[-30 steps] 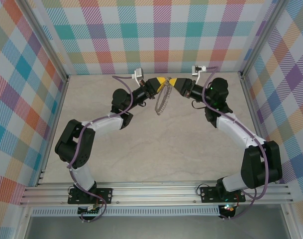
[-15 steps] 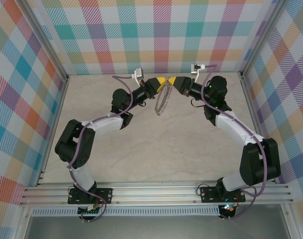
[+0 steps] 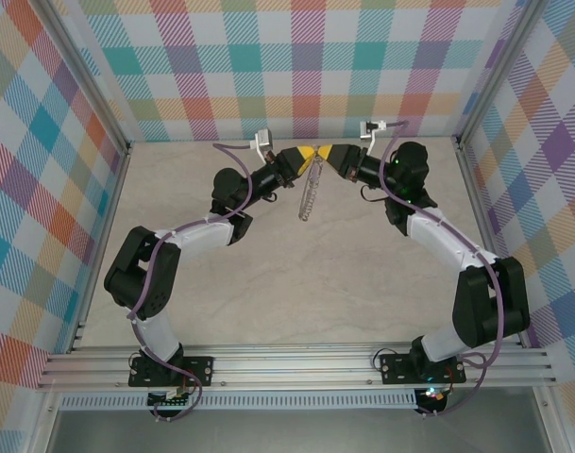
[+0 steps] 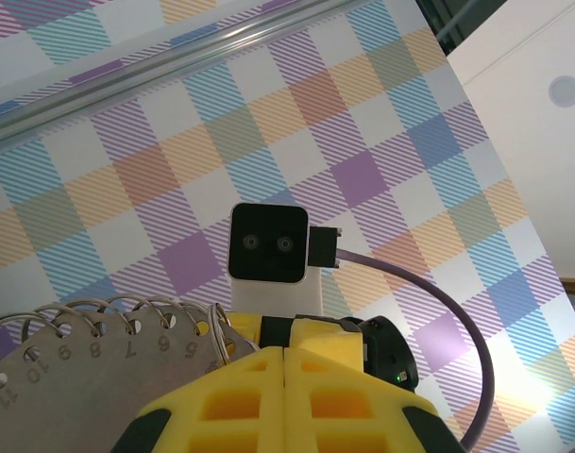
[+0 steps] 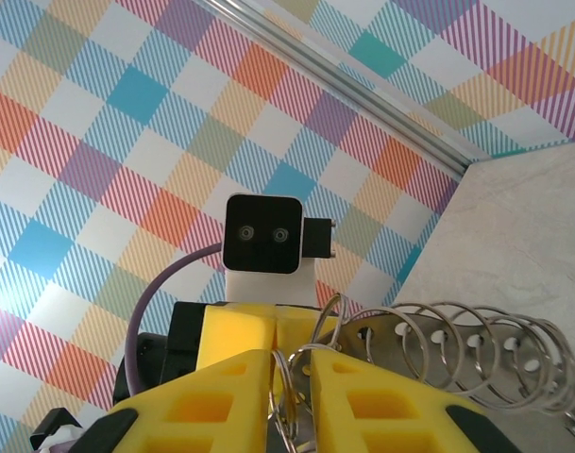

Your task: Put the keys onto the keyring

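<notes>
Two grippers stand nearly tip to tip above the far middle of the table [image 3: 268,283]. What has the left gripper [image 3: 304,154] got?
– Its yellow fingers [image 4: 221,406] are pressed together with no gap at the seam. They pinch the top of the keyring [image 3: 310,192], which hangs from there clear of the table and shows almost edge-on from above.
How does the keyring look close up?
– It is a flat grey metal band punched with a row of small holes and stamped with numbers from 5 to 11. Silvery wire loops [image 4: 106,316] pass through the holes and stand side by side like a coil.
And the right gripper [image 3: 330,155], just to the right?
– Its fingers [image 5: 344,373] stand a narrow slot apart, and several loops lie in the slot. Whether the pads bite on them, I cannot tell.
</notes>
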Robot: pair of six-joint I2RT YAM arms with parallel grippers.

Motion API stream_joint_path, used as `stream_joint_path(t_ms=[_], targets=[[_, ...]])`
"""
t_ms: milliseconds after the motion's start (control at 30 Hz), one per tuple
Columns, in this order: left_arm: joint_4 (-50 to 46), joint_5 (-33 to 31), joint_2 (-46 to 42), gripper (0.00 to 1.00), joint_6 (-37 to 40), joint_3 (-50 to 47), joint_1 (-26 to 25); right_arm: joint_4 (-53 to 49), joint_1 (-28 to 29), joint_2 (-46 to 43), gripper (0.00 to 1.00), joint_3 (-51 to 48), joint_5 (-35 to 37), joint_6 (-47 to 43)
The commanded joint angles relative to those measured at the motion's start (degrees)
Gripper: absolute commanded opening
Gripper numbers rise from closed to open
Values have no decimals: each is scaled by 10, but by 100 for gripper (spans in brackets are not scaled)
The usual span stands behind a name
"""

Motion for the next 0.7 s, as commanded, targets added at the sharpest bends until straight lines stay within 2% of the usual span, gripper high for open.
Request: stream_joint_path(t_ms=[0,333,500,600,667], targets=[[47,6,-6,0,-5,16,-8,15,10,8,20,24,-20,-3],[46,5,-6,0,-5,16,-9,8,17,10,0,26,-21,-10],[35,7,-8,0,1,17,-9,-15,17,2,0,26,-18,-31],[-14,19,-20,0,32,20,-7,-43,16,-2,0,27,-19,-48],[-69,26,-41,5,76,18,-4,-61,14,-5,0,29,-22,-63]])
